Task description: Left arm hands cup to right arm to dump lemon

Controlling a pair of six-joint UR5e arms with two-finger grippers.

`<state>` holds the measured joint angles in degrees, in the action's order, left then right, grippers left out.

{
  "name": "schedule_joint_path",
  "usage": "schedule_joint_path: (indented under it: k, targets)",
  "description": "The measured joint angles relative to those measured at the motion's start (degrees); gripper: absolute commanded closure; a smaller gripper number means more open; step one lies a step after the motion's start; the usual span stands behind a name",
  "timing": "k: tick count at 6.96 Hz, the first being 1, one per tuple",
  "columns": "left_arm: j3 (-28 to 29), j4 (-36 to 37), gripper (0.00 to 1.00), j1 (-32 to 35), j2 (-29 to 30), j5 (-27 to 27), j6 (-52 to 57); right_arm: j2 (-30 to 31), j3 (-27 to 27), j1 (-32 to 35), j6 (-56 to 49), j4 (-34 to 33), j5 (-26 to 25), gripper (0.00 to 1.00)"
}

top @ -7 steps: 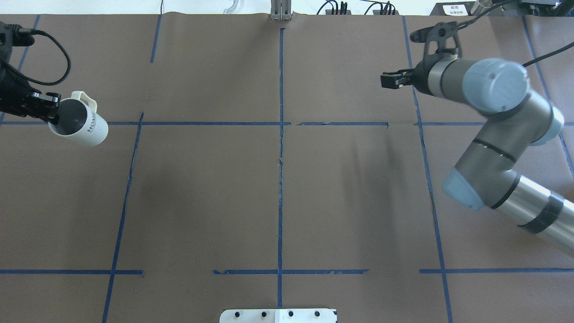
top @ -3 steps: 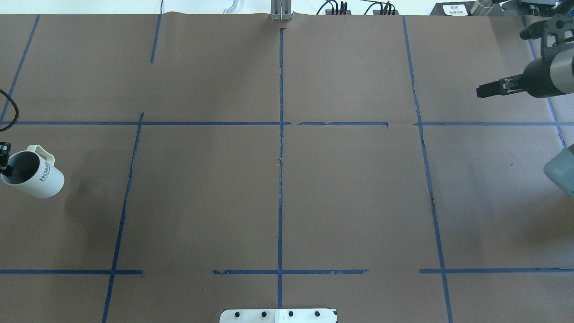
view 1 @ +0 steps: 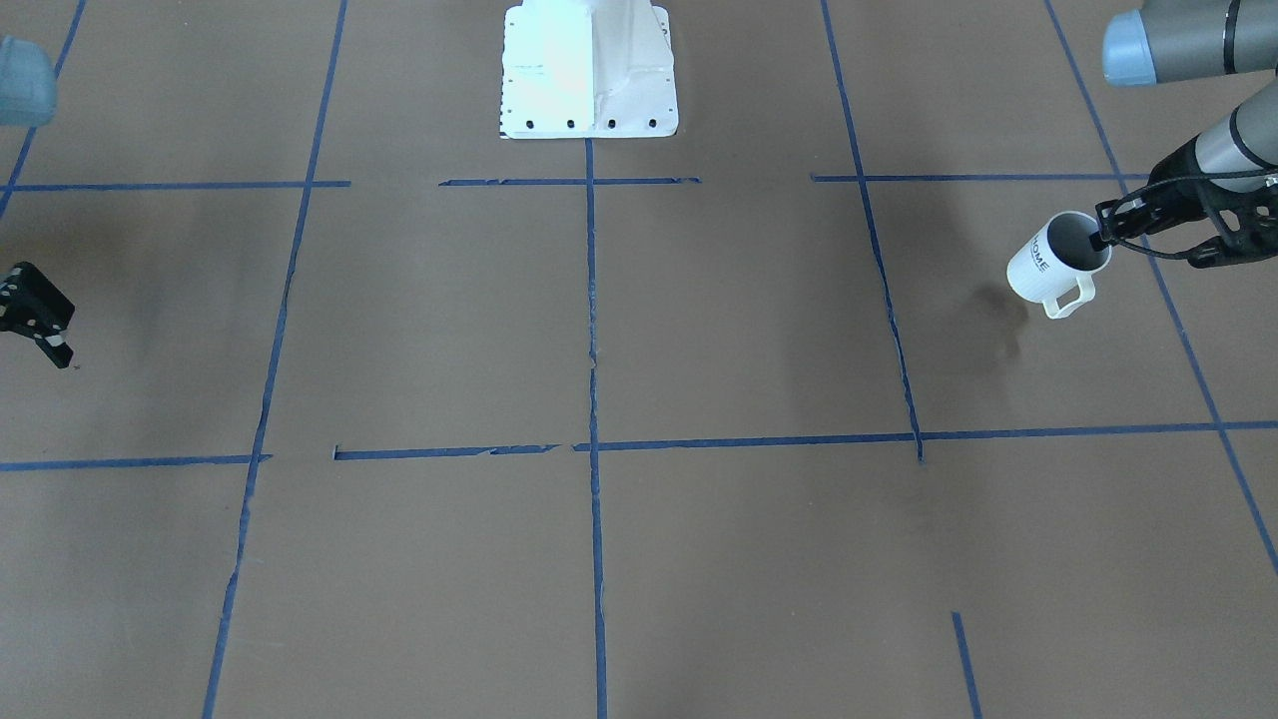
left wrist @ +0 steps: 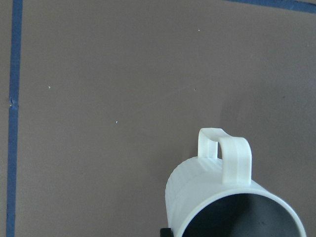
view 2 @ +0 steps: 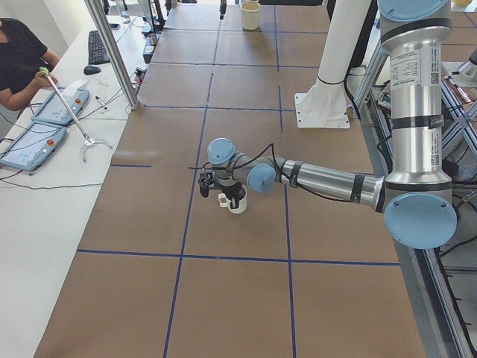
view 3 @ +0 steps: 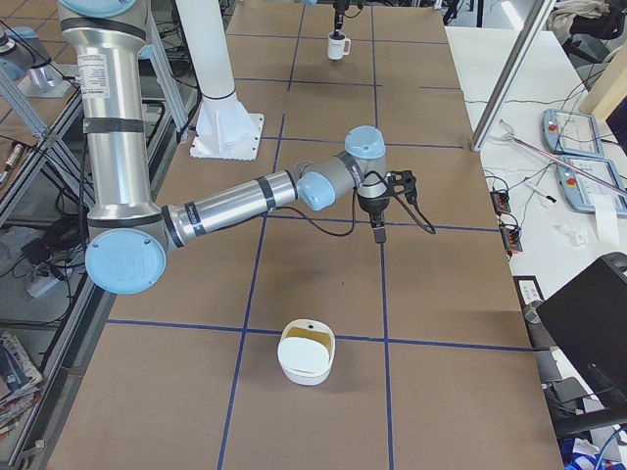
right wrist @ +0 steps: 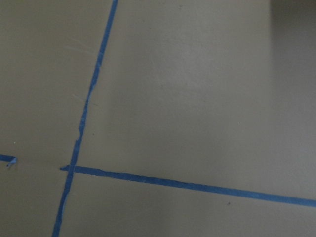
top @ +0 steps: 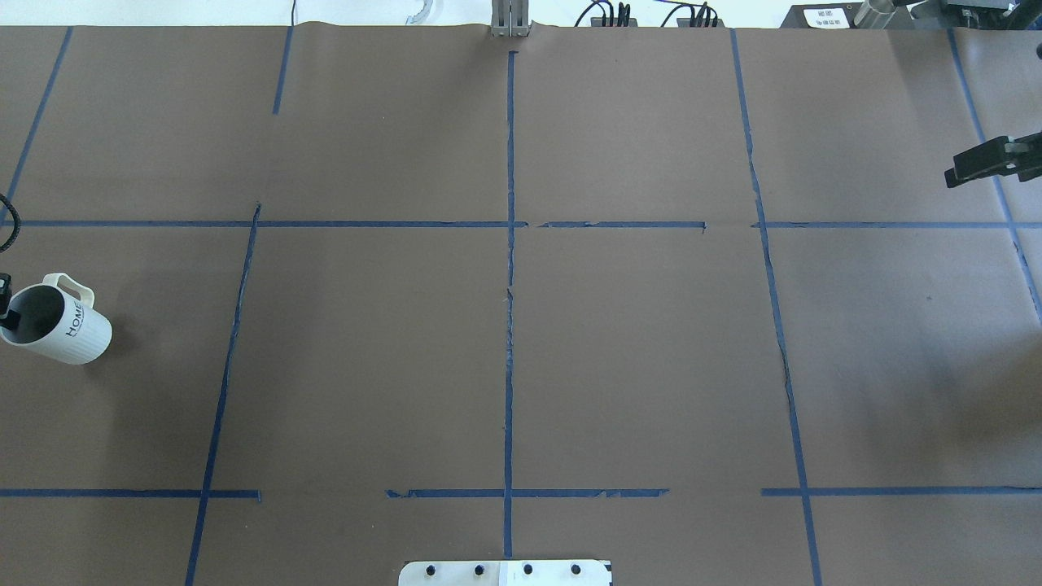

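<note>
left pincer [view 1: 1101, 241] grips the cup [view 1: 1046, 266] at its rim (finger inside) — right pincer [top: 952, 175] empty, gap unclear.

So the silver, blue-capped left arm [view 2: 328, 181] is stretched out low and nearly flat over the table. Its wrist bends down so the black two-finger left gripper [view 1: 1101, 240] is pinching the rim of the small white mug [view 1: 1048, 268], one finger inside and one outside, holding it tilted. The matching right arm [view 3: 235, 204] reaches out the other way with its forearm roughly level and its wrist dropped. The black right gripper [view 3: 378, 231] points down with nothing in it, and I honestly can't tell how wide its fingers are.
</note>
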<state>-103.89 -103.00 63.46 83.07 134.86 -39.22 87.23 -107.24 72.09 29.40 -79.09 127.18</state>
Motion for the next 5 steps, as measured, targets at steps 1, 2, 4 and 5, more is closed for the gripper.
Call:
schedule_joint_path:
  k: [1,2,4,5]
  targets:
    - [0.48,-1.62,0.99,-0.11,0.3,-0.07,-0.28,0.48,-0.38,2.28,-1.82,-2.49,3.31,0.0]
    - [1.69,-4.2,0.99,-0.18,1.38,-0.17,-0.26,1.3,-1.02,3.6,-2.74,-3.72,5.19,0.0]
    - [4.61,-9.05,0.91,-0.38,3.21,-0.69,-0.13,2.01,-3.72,4.12,-4.14,-10.13,6.75,0.0]
    - [5.64,-10.55,0.87,-0.55,3.29,-1.29,-0.07,2.17,-5.77,4.07,-6.06,-13.2,6.84,0.0]
